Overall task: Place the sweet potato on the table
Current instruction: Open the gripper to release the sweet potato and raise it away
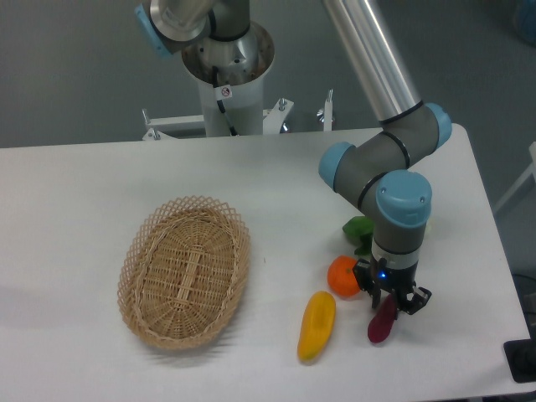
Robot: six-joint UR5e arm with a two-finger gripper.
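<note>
One woven basket lies at the left of the white counter, oval and with nothing in it, well apart from the produce. Right of it, one yellow-orange vegetable lies lengthwise on the counter, and just beyond its upper end sits one round orange fruit. One green leafy item shows behind the fruit, partly hidden by the arm.

Farthest right, the hand points straight down with its two fingers closed on the upper end of the one sweet potato. The purple tuber hangs tilted, its lower tip at or very near the counter, though actual contact cannot be made out. It is held by one end so that the other can meet the surface first, in the bare patch between the yellow vegetable and the counter's right edge, where it would crowd nothing. The fruit sits just beside the hand's left finger, so a release there leaves little room on that side.
</note>
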